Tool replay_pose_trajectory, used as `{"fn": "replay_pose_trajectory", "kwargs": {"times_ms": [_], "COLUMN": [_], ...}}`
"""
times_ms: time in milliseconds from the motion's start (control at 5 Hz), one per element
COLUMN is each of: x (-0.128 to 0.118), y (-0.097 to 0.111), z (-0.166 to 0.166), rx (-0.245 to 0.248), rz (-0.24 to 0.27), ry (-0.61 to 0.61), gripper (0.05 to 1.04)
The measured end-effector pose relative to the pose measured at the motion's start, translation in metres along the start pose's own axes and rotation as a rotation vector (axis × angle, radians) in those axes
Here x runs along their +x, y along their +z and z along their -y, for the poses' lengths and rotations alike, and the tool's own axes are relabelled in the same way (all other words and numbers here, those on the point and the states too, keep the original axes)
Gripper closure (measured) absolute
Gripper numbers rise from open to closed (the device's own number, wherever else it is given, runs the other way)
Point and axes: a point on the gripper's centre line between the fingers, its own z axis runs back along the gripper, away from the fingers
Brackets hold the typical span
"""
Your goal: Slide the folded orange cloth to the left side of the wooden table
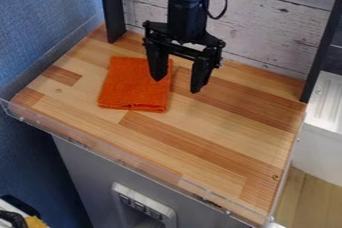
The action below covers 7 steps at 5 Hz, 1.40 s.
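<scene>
Claw [176, 86] hangs empty, fingers apart, near twelve o'clock over the wooden desk [207, 139]; one fingertip overlaps the orange cloth [132, 89] at eleven o'clock, contact unclear.

wooden tabletop [214, 139], orange cloth [132, 86] on it

This looks like a lab corner set up for robot work, with a black robot arm [187, 17] over a wooden tabletop [220, 122] edged by a clear plastic rim [120, 154], a whitewashed plank panel [267, 27] between black posts behind it, and blue walls [40, 17] beside it.
</scene>
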Motion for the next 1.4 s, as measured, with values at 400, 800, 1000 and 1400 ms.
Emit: {"fn": "replay_pose_trajectory", "kwargs": {"times_ms": [400, 800, 1000, 1400], "x": [0.003, 0.026, 0.037, 0.048], "y": [0.001, 0.007, 0.009, 0.015], "z": [-0.017, -0.050, -0.060, -0.077], "rx": [-0.002, 0.017, 0.033, 0.042], "rz": [0.020, 0.109, 0.129, 0.129], "ry": [-0.204, -0.475, -0.589, -0.760], "gripper": [0.084, 0.084, 0.084, 0.135]}}
